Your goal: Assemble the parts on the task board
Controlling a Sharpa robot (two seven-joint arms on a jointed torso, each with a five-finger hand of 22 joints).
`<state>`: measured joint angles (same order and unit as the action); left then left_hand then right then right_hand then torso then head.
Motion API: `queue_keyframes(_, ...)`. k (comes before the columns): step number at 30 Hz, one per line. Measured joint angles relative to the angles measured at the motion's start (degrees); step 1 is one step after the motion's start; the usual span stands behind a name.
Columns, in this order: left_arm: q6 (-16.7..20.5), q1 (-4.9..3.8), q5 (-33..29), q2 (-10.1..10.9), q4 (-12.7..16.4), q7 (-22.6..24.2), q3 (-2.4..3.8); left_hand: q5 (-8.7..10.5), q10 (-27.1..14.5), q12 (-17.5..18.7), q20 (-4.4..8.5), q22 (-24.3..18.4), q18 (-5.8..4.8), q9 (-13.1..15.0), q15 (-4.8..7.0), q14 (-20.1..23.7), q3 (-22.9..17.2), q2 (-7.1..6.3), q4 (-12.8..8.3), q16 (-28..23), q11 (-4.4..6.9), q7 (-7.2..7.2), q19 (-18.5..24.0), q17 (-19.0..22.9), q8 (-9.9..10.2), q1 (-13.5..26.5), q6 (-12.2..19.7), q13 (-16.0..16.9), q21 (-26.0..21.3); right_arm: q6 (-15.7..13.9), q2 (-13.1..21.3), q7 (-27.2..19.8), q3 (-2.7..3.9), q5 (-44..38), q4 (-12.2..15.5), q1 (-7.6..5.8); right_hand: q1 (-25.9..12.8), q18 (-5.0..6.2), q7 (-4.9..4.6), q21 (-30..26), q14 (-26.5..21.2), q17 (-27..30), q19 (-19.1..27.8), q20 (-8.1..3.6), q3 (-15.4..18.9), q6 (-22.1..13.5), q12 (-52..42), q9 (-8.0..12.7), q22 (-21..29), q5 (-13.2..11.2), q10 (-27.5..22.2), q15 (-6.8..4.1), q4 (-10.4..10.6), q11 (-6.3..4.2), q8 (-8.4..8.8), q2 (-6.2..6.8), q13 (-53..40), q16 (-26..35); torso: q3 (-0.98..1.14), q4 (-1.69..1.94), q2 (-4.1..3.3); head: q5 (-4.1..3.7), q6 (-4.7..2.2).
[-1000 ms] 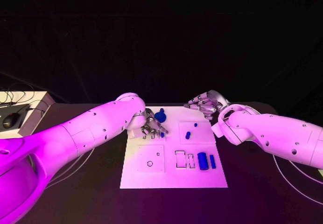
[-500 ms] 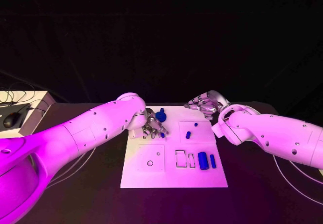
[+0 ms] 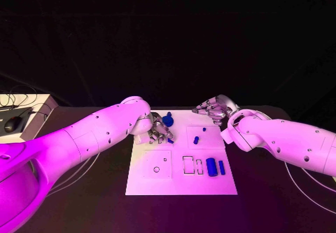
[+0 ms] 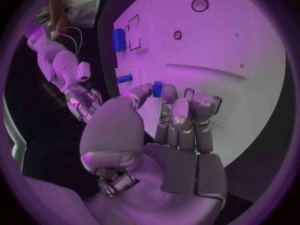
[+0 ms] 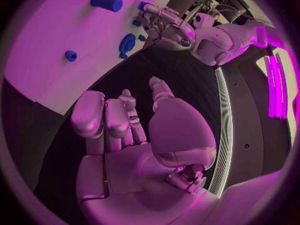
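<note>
Left hand (image 4: 164,116) pinches a small blue peg (image 4: 157,88) over the task board (image 3: 180,182); a loose pinch could drop it. Right hand (image 5: 128,122), curled empty, waits beside the board.

We see a matt white board (image 3: 180,182), glossy plastic arms (image 3: 77,141), metallic hands (image 3: 158,131) and a matt black table (image 3: 84,204).

Left hand (image 3: 159,132) still in the same place
</note>
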<state>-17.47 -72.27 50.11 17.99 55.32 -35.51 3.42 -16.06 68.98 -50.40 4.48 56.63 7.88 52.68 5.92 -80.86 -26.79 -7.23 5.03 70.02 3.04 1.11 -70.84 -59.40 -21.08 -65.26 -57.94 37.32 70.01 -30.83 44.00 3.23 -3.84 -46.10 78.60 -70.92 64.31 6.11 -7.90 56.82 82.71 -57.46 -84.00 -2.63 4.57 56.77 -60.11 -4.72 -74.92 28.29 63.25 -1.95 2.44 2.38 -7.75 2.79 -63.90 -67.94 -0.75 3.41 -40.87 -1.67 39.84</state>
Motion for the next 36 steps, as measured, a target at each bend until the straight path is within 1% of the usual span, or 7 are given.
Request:
queue_keyframes(5, 0.1, 0.06, -0.3, 0.2, 0.2, 0.3, -0.02, -0.21, 0.0, 0.2, 0.00, 0.3, 0.00, 0.4, 0.00, 0.0, 0.0, 0.68, 0.0, 0.0, -0.01, 0.10, 0.0, -0.2, -0.5, 0.7, 0.1, -0.1, 0.0, 0.0, 0.0, 0.0, 0.00, 0.0, 0.0, 0.03, 0.0, 0.00, 0.01, 0.0, 0.0, 0.0, 0.0, 0.00, 0.0, 0.0, 0.0, 0.0, 0.0, 0.0, 0.0, 0.00, 0.0, 0.00, 0.00, 0.00, 0.0, 0.0, 0.00, -0.01, -0.01, 0.01, -0.01)
queue_keyframes(15, 0.9, 0.15, -1.0, 1.7, 2.3, 0.5, -0.02, -2.80, 0.7, 0.3, 0.29, 1.4, 0.00, 0.5, 0.00, 0.0, 0.2, 0.74, -0.2, 0.0, 0.22, -0.13, -0.3, -0.7, -0.6, 0.7, -0.1, -0.2, -0.2, 0.0, 0.1, 0.0, 0.00, 0.0, -0.1, 0.17, 0.0, 0.00, 0.06, -0.2, 0.0, 0.1, 0.0, 0.00, 0.2, 0.1, 0.0, 0.0, 0.0, 0.0, 0.0, 0.00, -0.2, 0.00, 0.22, 0.00, 0.0, 0.0, 0.03, 0.08, 0.06, 0.24, -0.16)
queue_keyframes(18, 1.4, 0.15, -1.1, 2.9, 3.8, 0.5, 0.02, -3.96, 1.1, 0.5, 0.64, 2.0, -0.01, 0.7, 0.10, -0.1, 0.2, 0.74, -0.2, 0.0, 0.24, -0.12, -0.6, -1.0, -0.9, 0.7, -0.2, -0.2, 0.1, 0.1, 0.2, 0.0, 0.00, 0.0, -0.1, 0.22, 0.0, 0.00, 0.07, -0.2, 0.0, 0.1, 0.0, 0.00, 0.2, 0.1, 0.0, 0.0, 0.0, 0.0, 0.0, 0.00, -0.2, 0.00, 0.22, 0.00, 0.0, 0.0, 0.03, 0.11, 0.17, 0.34, -0.18)
queue_keyframes(20, 1.7, 0.14, -1.1, 3.9, 4.8, 0.5, 0.03, -4.52, 1.1, 0.5, 1.04, 2.5, -0.79, 0.9, 0.23, -0.2, 0.2, 0.74, -0.2, 0.0, 0.24, 0.08, -1.0, -1.2, -1.0, 0.7, -0.4, -0.2, 0.4, 0.1, 0.3, 0.0, 0.00, 0.0, -0.2, 0.27, 0.0, 0.00, 0.07, -0.2, 0.0, 0.1, 0.0, 0.00, 0.2, 0.1, 0.0, 0.0, 0.0, 0.0, 0.0, 0.00, -0.2, 0.00, 0.22, 0.00, 0.0, 0.0, 0.06, 0.16, 0.30, 0.40, -0.10)
queue_keyframes(25, 3.1, 0.10, -1.0, 6.5, 7.6, 0.5, 0.06, -4.86, 1.8, 0.8, 1.54, 3.3, -0.95, 0.9, 0.51, -0.5, 1.8, 0.74, -1.8, 0.5, -0.08, 0.69, -1.5, -1.5, -1.3, 0.7, -1.0, 0.0, 0.5, 0.0, 0.6, -0.1, -0.01, 0.0, -0.5, 0.35, 0.0, 0.00, 0.08, -0.2, 0.0, 0.1, 0.0, 0.00, 0.2, 0.1, 0.0, 0.0, 0.0, 0.0, 0.0, 0.00, -0.3, 0.00, 0.22, 0.00, 0.0, 0.0, 0.13, 0.35, 0.68, 0.50, 0.25)
queue_keyframes(27, 3.8, 0.09, -0.9, 7.7, 8.8, 0.5, 0.08, -4.86, 2.4, 1.0, 1.75, 3.5, -1.78, 0.9, 0.51, -0.5, 2.4, 0.26, -2.4, 0.5, -0.05, 0.78, -1.8, -1.3, -0.8, 0.3, -1.7, 0.1, 0.5, 0.0, 0.6, -0.1, -0.01, 0.0, -0.5, 0.35, 0.0, 0.00, 0.08, -0.2, 0.0, 0.1, 0.0, 0.00, 0.1, 0.1, 0.0, 0.0, 0.0, 0.0, 0.0, 0.00, -0.4, 0.00, 0.22, 0.00, 0.0, 0.0, 0.16, 0.40, 0.79, 0.61, 0.35)
queue_keyframes(36, 6.6, 0.14, -0.1, 10.4, 11.9, 0.5, 0.10, -4.86, 3.2, 1.0, 2.40, 4.1, -2.23, 0.9, 0.93, -0.5, 2.4, 0.13, -2.4, 0.5, -0.38, 0.84, -1.9, -0.2, -0.4, 0.1, -2.3, 0.2, 0.5, 0.0, 0.8, -0.1, 0.00, -0.1, -0.6, 0.38, 0.0, 0.00, 0.09, -0.4, 0.0, 0.1, 0.0, 0.00, 0.1, 0.1, 0.0, 0.0, 0.0, 0.0, 0.0, 0.00, -0.4, 0.00, 0.22, 0.00, 0.0, 0.0, 0.20, 0.44, 1.06, 0.90, 0.68)
